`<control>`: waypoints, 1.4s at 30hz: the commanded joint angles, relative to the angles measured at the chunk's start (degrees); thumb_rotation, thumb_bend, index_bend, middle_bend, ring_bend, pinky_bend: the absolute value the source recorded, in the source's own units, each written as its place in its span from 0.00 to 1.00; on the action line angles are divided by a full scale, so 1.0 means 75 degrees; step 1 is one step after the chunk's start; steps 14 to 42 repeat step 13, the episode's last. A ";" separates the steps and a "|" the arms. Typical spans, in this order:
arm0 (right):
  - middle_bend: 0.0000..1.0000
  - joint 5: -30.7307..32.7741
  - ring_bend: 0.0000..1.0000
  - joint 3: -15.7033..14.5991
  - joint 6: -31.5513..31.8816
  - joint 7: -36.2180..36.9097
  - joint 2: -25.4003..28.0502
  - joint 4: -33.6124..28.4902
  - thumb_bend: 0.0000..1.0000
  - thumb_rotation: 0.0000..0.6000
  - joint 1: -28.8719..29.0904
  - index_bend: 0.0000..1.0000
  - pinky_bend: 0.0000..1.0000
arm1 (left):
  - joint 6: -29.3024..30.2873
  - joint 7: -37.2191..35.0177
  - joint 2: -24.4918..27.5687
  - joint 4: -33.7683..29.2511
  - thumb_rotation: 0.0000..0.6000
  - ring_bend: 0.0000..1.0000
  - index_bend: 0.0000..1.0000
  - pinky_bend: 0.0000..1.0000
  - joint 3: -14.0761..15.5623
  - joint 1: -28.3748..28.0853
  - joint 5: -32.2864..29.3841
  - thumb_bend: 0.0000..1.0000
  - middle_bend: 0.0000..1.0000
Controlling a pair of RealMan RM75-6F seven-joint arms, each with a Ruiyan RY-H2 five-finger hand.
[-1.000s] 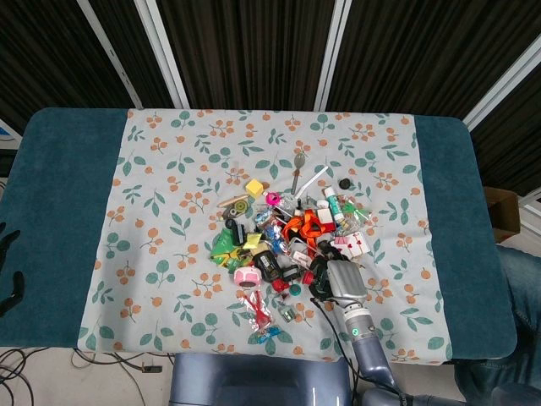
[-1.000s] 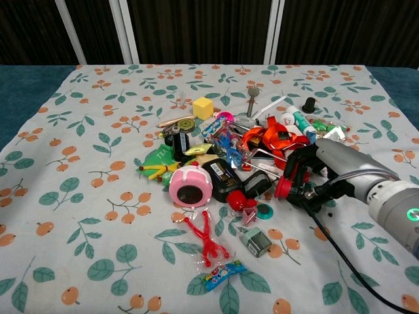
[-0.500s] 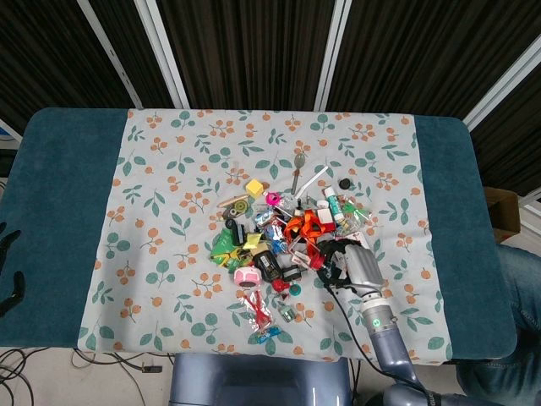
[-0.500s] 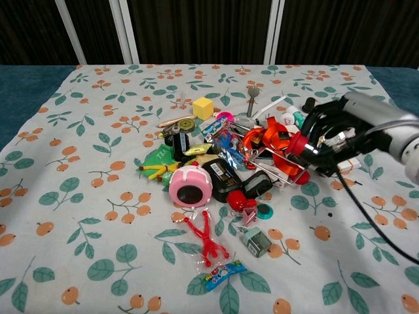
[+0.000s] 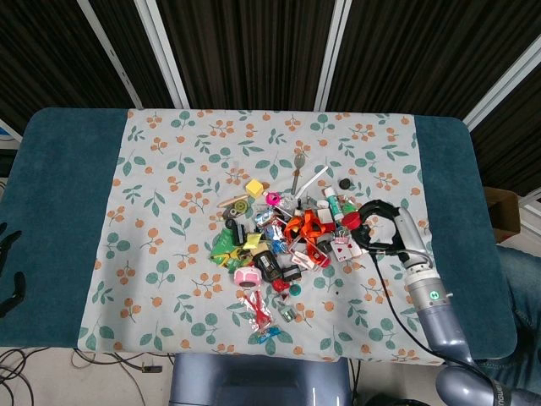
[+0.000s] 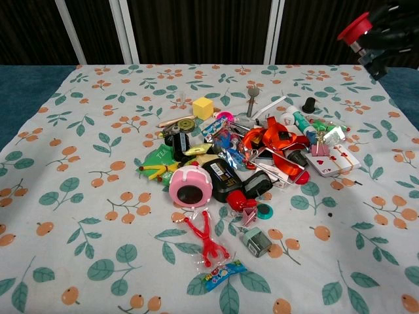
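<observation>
Fingers of the right hand [image 6: 386, 29] were curled around a small red disc [image 6: 354, 27], carried high in the chest view at 2 o'clock from the heap of trinkets [image 6: 242, 157]. A second before, that hand sat low against the heap's 4 o'clock edge; it had since risen clear with the disc. Playing cards [image 6: 330, 157] lay uncovered there. Only dark fingers of the left hand [image 5: 7, 271] showed at 9 o'clock; their pose was unclear.

Right hand [image 6: 386, 33] above heap's [image 6: 242, 163] right side, holding disc [image 6: 355, 27], cards [image 6: 332, 159] below
</observation>
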 commanded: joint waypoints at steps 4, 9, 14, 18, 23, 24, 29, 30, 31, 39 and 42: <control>0.61 -0.0266 0.31 0.0734 -0.0733 0.2376 0.0868 -0.0078 0.39 1.00 -0.0427 0.58 0.24 | 0.0003 0.0010 -0.0006 -0.0002 1.00 0.03 0.10 0.07 0.0003 0.0000 0.0008 0.58 0.00; 0.61 -0.0702 0.31 0.1075 -0.1156 0.4099 0.1258 0.0000 0.39 1.00 -0.0718 0.58 0.24 | -0.0001 0.0017 -0.0002 -0.0010 1.00 0.03 0.10 0.07 0.0003 -0.0001 0.0007 0.58 0.00; 0.61 -0.1370 0.31 0.1213 -0.1345 0.5414 0.1537 0.0245 0.39 1.00 -0.0942 0.58 0.24 | 0.0001 0.0004 -0.0004 0.0000 1.00 0.03 0.10 0.07 0.0001 -0.0001 0.0006 0.58 0.00; 0.61 -0.1370 0.31 0.1213 -0.1345 0.5414 0.1537 0.0245 0.39 1.00 -0.0942 0.58 0.24 | 0.0001 0.0004 -0.0004 0.0000 1.00 0.03 0.10 0.07 0.0001 -0.0001 0.0006 0.58 0.00; 0.61 -0.1370 0.31 0.1213 -0.1345 0.5414 0.1537 0.0245 0.39 1.00 -0.0942 0.58 0.24 | 0.0001 0.0004 -0.0004 0.0000 1.00 0.03 0.10 0.07 0.0001 -0.0001 0.0006 0.58 0.00; 0.61 -0.1370 0.31 0.1213 -0.1345 0.5414 0.1537 0.0245 0.39 1.00 -0.0942 0.58 0.24 | 0.0001 0.0004 -0.0004 0.0000 1.00 0.03 0.10 0.07 0.0001 -0.0001 0.0006 0.58 0.00; 0.61 -0.1370 0.31 0.1213 -0.1345 0.5414 0.1537 0.0245 0.39 1.00 -0.0942 0.58 0.24 | 0.0001 0.0004 -0.0004 0.0000 1.00 0.03 0.10 0.07 0.0001 -0.0001 0.0006 0.58 0.00; 0.61 -0.1370 0.31 0.1213 -0.1345 0.5414 0.1537 0.0245 0.39 1.00 -0.0942 0.58 0.24 | 0.0001 0.0004 -0.0004 0.0000 1.00 0.03 0.10 0.07 0.0001 -0.0001 0.0006 0.58 0.00; 0.61 -0.1370 0.31 0.1213 -0.1345 0.5414 0.1537 0.0245 0.39 1.00 -0.0942 0.58 0.24 | 0.0001 0.0004 -0.0004 0.0000 1.00 0.03 0.10 0.07 0.0001 -0.0001 0.0006 0.58 0.00; 0.61 -0.1370 0.31 0.1213 -0.1345 0.5414 0.1537 0.0245 0.39 1.00 -0.0942 0.58 0.24 | 0.0001 0.0004 -0.0004 0.0000 1.00 0.03 0.10 0.07 0.0001 -0.0001 0.0006 0.58 0.00; 0.61 -0.1370 0.31 0.1213 -0.1345 0.5414 0.1537 0.0245 0.39 1.00 -0.0942 0.58 0.24 | 0.0001 0.0004 -0.0004 0.0000 1.00 0.03 0.10 0.07 0.0001 -0.0001 0.0006 0.58 0.00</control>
